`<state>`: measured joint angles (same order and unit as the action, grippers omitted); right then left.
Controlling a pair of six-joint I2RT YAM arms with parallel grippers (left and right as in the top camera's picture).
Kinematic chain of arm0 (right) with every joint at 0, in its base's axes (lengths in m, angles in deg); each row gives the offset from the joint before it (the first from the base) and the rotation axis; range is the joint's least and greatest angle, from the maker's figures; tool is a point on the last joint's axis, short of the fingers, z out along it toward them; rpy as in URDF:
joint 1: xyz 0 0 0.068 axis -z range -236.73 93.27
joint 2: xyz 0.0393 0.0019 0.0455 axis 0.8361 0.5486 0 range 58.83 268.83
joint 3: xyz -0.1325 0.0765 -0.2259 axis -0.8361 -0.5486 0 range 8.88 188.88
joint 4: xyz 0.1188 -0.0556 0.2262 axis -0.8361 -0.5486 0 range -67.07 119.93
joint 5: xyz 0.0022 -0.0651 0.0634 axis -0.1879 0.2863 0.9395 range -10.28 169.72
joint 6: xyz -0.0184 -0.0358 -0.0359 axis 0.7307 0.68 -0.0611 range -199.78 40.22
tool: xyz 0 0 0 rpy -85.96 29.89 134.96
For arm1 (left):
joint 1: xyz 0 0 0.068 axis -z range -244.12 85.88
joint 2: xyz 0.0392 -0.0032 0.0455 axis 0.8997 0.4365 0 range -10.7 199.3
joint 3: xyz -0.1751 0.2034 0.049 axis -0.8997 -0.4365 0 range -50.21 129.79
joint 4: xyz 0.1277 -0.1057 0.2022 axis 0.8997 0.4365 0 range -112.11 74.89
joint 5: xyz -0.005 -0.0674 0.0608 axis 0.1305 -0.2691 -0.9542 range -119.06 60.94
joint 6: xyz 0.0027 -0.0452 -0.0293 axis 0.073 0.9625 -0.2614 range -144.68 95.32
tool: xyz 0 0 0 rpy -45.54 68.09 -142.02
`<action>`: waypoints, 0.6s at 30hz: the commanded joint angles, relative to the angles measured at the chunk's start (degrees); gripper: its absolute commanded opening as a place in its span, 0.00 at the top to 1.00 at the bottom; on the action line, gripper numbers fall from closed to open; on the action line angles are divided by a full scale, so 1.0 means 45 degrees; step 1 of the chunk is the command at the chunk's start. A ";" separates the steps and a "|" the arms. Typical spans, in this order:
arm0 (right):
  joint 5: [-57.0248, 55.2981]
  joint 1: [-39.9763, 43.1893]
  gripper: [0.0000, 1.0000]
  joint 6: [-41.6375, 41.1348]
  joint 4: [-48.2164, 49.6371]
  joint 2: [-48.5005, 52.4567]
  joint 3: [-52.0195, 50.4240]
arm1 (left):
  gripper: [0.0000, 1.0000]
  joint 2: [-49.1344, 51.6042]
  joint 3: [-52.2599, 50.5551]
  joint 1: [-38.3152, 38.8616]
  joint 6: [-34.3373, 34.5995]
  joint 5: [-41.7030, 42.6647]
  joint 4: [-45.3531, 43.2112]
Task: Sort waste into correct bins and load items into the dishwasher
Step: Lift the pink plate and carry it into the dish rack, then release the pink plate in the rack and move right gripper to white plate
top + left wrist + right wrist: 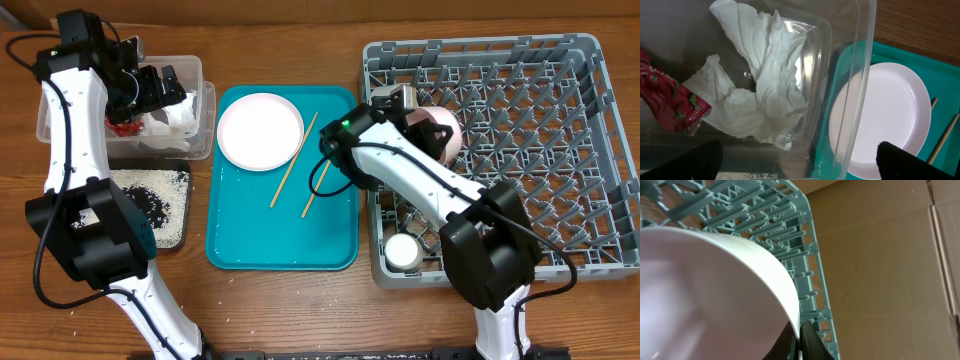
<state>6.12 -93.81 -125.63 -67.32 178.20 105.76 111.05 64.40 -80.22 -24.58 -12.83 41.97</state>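
Waste, left side: you see the crumpled white napkin (765, 95) lying inside the clear tub (860, 75). The red wrapper (670, 102) sits against the napkin's left side, and the left wrist view cuts off the wrapper's far end.

The left gripper (150, 88) hovers over the tub with its fingers spread and nothing between them. Only two dark tips show at the bottom corners of the left wrist view.

Rice-like grains (172, 183) are scattered on the black tray (150, 207) just in front of the tub. The left arm covers the tray's near-left part, so you cannot check what lies there.

Dishes: the right gripper (799, 337) is clamped on the rim of a pinkish dish (715, 295). Both dark fingers show at the bottom edge of the right wrist view, one on each side of the rim. The dish fills that view and is cut off on the left, so you cannot tell whether it is a bowl or a plate. Overhead it sits over the rear-left part of the grey dish rack (600, 150), half hidden by the wrist. Whether it touches the pegs cannot be read.

A small white cup (403, 252) stands in the rack's front-left corner.

A white plate (260, 130) rests at the back of the teal tray (280, 250). Two chopsticks (290, 165) lie just right of the plate, and the upper end of the right-hand one disappears under the right arm.
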 commanded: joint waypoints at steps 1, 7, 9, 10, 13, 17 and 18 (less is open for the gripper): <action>-0.0170 0.0262 0.96 0.0583 0.0024 0.0034 -0.0039 | 0.00 -0.0175 0.0311 0.0000 -0.0015 -0.0034 -0.0010; 0.1413 -0.0238 0.96 0.0583 0.0024 0.0034 -0.0039 | 0.00 -0.0175 0.0311 0.0005 -0.0019 -0.0034 -0.0010; 0.1904 -0.0457 0.96 0.0583 0.0024 0.0034 -0.0039 | 0.00 -0.0175 0.0311 0.0000 -0.0015 -0.0034 -0.0005; 0.2118 -0.0554 0.96 0.0583 0.0024 0.0034 -0.0039 | 0.00 -0.0175 0.0311 0.0000 -0.0015 -0.0034 -0.0010; 0.2764 -0.0918 0.96 0.0583 0.0024 0.0034 -0.0039 | 0.00 -0.0175 0.0311 0.0000 -0.0019 -0.0034 -0.0010; 0.3055 -0.1865 0.86 0.0588 0.0024 0.0029 -0.0034 | 0.00 -0.0175 0.0311 0.0010 -0.0015 -0.0034 -0.0010; 0.3055 -0.2059 0.78 0.0588 0.0024 0.0029 -0.0010 | 0.00 -0.0175 0.0311 0.0010 -0.0015 -0.0034 -0.0005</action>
<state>14.56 -99.99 -123.22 -68.07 178.25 105.78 111.05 64.40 -80.22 -24.58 -12.83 41.95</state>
